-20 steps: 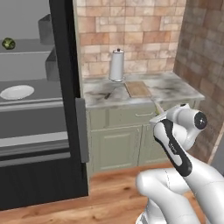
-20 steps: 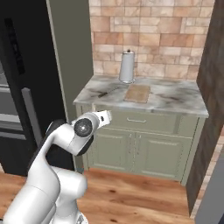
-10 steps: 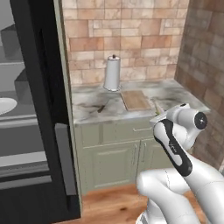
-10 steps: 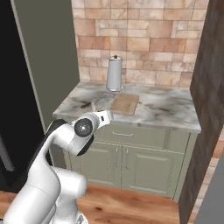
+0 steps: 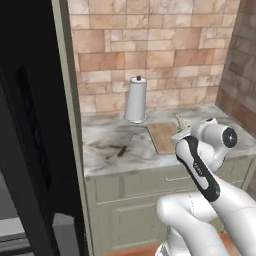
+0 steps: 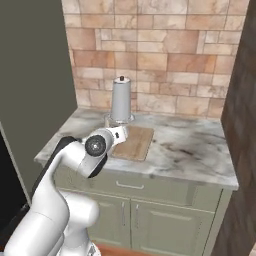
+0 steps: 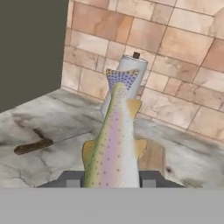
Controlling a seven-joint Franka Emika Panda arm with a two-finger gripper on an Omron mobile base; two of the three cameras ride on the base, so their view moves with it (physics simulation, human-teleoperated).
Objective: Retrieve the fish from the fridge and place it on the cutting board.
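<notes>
Fridge (image 5: 30,150): black, at your left; the fetching looks done.
Cutting board (image 6: 132,142): bare on the counter, right of the paper towel roll (image 6: 120,100).
Gripper (image 7: 111,177): you're pinching the fish (image 7: 113,148), probably short of the board.
Left: lower, release.

- A tan and reddish brick wall (image 6: 165,55) is running behind a grey-veined marble counter (image 6: 200,150).
- Pale green cabinet doors (image 6: 165,225) are sitting below a drawer (image 5: 150,182).
- A darker brick wall (image 5: 245,75) is closing the right side.
</notes>
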